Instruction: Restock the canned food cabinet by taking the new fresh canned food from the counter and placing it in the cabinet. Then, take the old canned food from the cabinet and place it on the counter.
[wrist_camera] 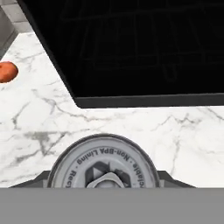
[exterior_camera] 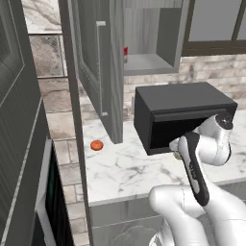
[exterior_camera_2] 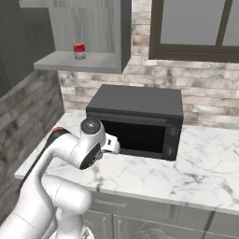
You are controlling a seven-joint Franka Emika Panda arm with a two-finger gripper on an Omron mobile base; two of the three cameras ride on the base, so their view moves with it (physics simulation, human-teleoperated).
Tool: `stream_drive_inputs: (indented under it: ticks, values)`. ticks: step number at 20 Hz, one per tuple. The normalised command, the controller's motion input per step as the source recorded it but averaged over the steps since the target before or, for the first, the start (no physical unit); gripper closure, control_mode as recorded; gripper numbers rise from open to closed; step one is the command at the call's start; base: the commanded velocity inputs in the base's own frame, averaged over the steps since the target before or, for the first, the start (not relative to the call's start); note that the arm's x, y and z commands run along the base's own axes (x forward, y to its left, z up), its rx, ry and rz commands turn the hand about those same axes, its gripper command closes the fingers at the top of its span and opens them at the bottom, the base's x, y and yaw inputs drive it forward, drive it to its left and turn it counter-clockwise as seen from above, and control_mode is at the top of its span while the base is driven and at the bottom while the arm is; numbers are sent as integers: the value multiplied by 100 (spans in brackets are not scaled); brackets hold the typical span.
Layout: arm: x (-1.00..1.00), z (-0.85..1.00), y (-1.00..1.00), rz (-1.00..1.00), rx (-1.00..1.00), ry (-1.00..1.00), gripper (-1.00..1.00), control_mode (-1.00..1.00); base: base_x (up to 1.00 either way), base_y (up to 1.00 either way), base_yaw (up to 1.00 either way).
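New fresh canned food (wrist_camera: 103, 164) is not in the cabinet yet, so I judge the task is barely begun: pick under way, both placements left.

Left base view: cabinet (exterior_camera: 166, 33) is open, door (exterior_camera: 98, 72) swung out to the left. Old canned food (exterior_camera: 126, 51) sits at the left end of the shelf (exterior_camera: 146, 63), half hidden by the door edge, not yet taken down. Orange-red fruit (exterior_camera: 96, 145) lies on the surface (exterior_camera: 125, 168), near the door's lower corner. My arm (exterior_camera: 194, 163) reaches down in front of the microwave (exterior_camera: 185, 103).

Right base view: old canned food stands upright on the shelf, alone, high up and well apart from my hand (exterior_camera_2: 112, 144). The hand is low over the surface, just in front of the microwave's left part. Jaws are too small here to tell.

Hand view: I look straight down on the new can's silver lid, centred right under the hand. My fingertips (wrist_camera: 37, 180) show on both sides of it, against its wall, so the hand is narrowed onto the can. Label is hidden from here. Can seems to sit on the surface; I cannot tell if it is lifted. Microwave front is just beyond, fruit off to the far left.
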Motion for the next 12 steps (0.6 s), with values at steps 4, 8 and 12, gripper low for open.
stream_drive_inputs:
  ticks: [4,8,12]
  values:
    - [-58,100,35,3,0,-32,100,-100,0,0,0]
    - [-32,100,60,0,-4,-15,100,-100,0,0,0]
    - [-25,100,56,0,-7,-6,100,-100,0,0,0]
